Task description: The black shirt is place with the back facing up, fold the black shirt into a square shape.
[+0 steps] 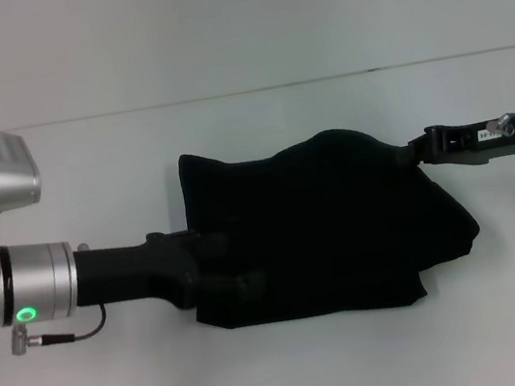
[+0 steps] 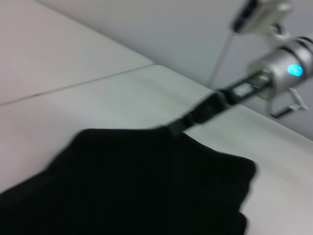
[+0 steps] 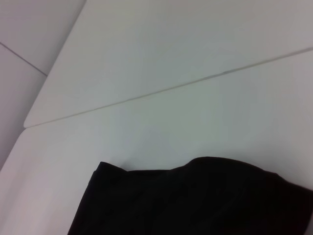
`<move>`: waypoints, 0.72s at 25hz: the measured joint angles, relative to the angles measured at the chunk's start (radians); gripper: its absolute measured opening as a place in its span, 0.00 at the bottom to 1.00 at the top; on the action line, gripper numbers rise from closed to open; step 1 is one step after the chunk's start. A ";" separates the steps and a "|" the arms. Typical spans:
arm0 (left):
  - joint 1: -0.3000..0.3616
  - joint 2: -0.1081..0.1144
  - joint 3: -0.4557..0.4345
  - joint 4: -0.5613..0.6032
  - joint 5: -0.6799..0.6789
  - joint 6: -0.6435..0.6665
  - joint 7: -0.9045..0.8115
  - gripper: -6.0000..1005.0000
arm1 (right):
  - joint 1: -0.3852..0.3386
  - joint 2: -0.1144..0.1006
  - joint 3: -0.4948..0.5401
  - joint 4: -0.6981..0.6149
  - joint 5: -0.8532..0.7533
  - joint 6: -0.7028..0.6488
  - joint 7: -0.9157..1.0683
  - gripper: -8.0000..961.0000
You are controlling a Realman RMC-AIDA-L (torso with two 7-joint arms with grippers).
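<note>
The left arm's silver wrist with its green ring light reaches in from the left, its black left gripper (image 1: 237, 279) low and tilted downward. The slim black right gripper (image 1: 406, 154) extends in from the right, slanting down to the cloth.

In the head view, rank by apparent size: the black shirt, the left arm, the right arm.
1. black shirt, largest.
2. left arm, though it sits closer to the camera, which inflates it.
3. right arm, smallest showing; much of it is cut off by the frame edge.

A plain white table (image 1: 296, 373) with a thin seam line (image 1: 222, 94) across it fills the evenly lit scene.
</note>
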 joint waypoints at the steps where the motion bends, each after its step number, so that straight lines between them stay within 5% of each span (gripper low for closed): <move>1: -0.003 0.000 -0.001 0.000 -0.001 -0.025 -0.019 0.94 | -0.002 0.000 0.000 0.000 0.001 0.000 -0.001 0.09; 10: -0.073 -0.001 -0.001 0.000 -0.004 -0.294 -0.269 0.94 | -0.053 0.000 0.010 -0.042 0.049 -0.046 -0.102 0.17; 16: -0.155 0.004 0.008 -0.075 0.004 -0.484 -0.459 0.95 | -0.101 -0.012 0.010 -0.101 0.071 -0.119 -0.104 0.43; 18: -0.166 0.006 0.009 -0.097 0.005 -0.510 -0.479 0.95 | -0.106 -0.018 0.010 -0.105 0.071 -0.132 -0.104 0.69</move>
